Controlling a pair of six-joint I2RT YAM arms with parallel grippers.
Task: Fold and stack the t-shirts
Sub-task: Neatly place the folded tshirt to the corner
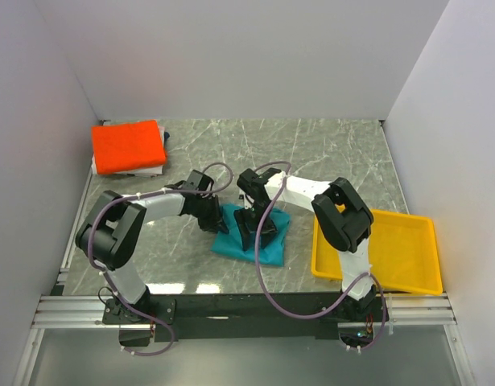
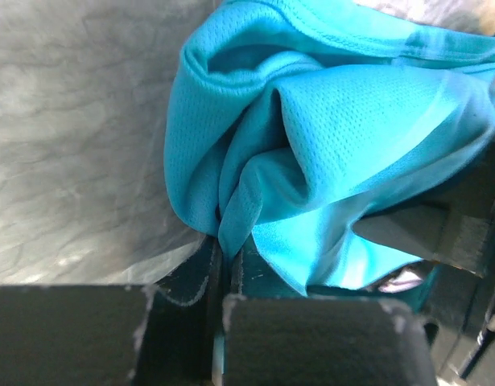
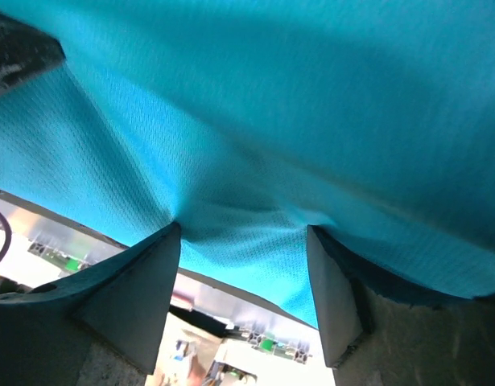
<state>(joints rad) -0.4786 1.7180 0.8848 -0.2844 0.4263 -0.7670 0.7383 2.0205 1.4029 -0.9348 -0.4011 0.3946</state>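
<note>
The teal shirt [image 1: 233, 241] lies bunched on the desk [image 1: 327, 153] just left of the yellow tray [image 1: 404, 253], its right edge near the tray's left rim but apart from it. The left hand [image 1: 208, 215] sits at the shirt's edge farthest from the tray; its wrist view shows the jaws closed tight on a gathered fold of teal cloth, the fingers [image 2: 191, 281] pressed together with the fabric caught between them. The right hand [image 1: 257, 229] is over the middle of the shirt, on the tray side of the left hand. Its fingers [image 3: 142, 297] stand wide apart, and the teal cloth stretches across their tips, pinched by neither. The orange shirt [image 1: 128, 146] lies folded flat, well away from the tray at the far left corner of the desk, on top of something white. Between that corner and the tray, the back half of the desk shows bare grey-green marbled surface. Plain white walls close in the desk on the left, back and right, and the tray's outer side runs close along the right wall.
</note>
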